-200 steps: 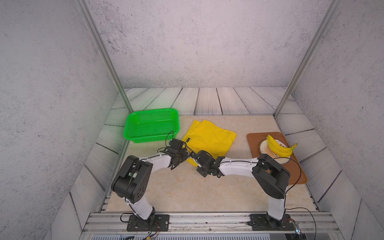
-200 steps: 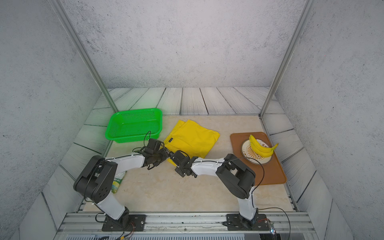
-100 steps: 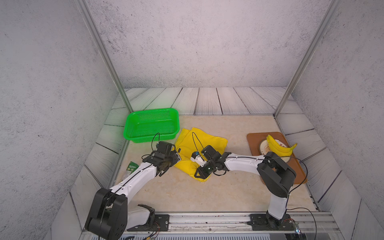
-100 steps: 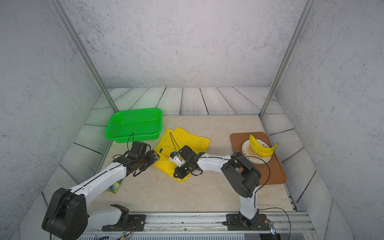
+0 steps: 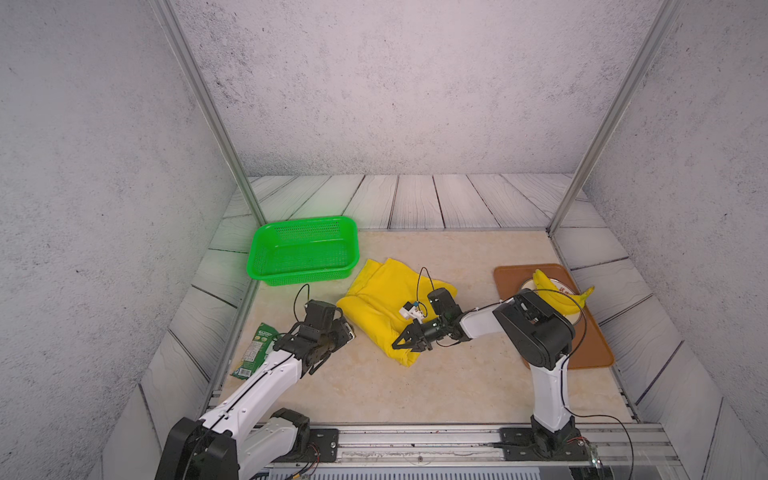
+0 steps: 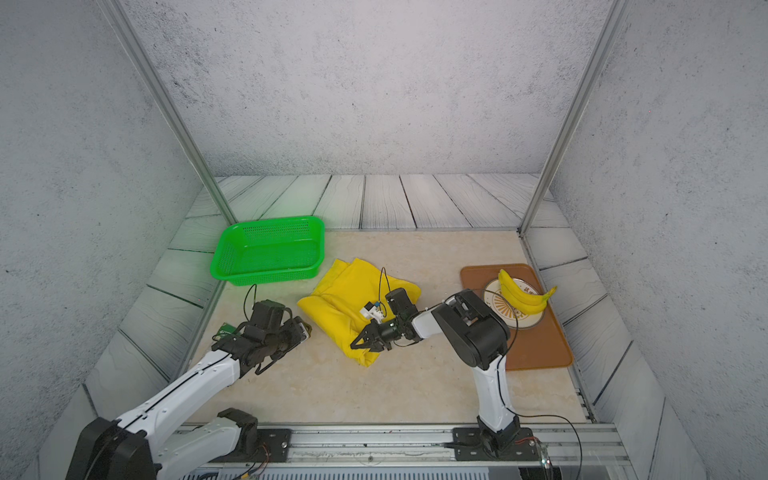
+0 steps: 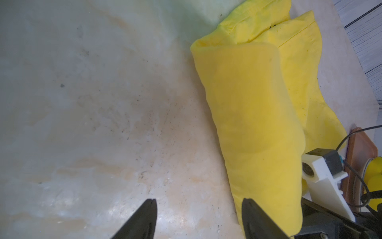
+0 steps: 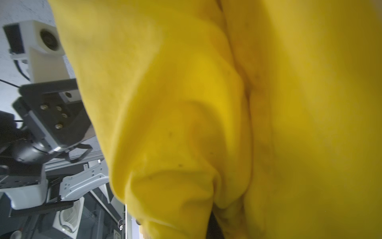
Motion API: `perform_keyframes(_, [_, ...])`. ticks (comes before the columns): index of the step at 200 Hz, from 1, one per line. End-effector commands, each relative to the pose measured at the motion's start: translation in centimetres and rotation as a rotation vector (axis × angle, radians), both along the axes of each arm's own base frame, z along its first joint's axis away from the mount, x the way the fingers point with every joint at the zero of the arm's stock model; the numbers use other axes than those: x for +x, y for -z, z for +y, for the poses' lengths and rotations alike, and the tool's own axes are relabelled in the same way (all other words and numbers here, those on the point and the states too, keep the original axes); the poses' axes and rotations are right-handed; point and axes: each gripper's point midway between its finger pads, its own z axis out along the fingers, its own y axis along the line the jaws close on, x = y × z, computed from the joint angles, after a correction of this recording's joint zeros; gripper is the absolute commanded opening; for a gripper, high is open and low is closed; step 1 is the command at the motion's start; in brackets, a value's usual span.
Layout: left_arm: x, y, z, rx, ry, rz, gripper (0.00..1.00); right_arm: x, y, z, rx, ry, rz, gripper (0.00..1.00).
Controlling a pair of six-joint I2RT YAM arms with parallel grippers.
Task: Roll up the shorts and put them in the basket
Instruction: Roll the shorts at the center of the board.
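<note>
Pulled back leftward since a second ago, the left gripper (image 5: pixel 326 347) now hangs over the bare beige tabletop (image 5: pixel 415 395), just left of the bright yellow fabric shorts (image 5: pixel 382 297), whose near edge has been folded over. Both top views show the shorts mid-table, right of the green plastic mesh basket (image 6: pixel 266 276), with the right gripper (image 6: pixel 360 343) at their near end. In the left wrist view, its black fingers (image 7: pixel 144 219) stand wide apart with only table between them, and the folded edge lies beside one tip. In the right wrist view, yellow cloth fills the frame, bunched at a dark finger (image 8: pixel 214 227); the narrow jaws pinch the fabric.
</note>
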Motion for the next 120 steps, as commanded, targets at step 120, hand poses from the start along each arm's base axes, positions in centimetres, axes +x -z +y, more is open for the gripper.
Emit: perform_keyframes(120, [9.2,-0.9,-5.6,-0.049,0.059,-0.184,0.74,3.4,3.0,-2.8,-0.063,0.177,0.206,0.03])
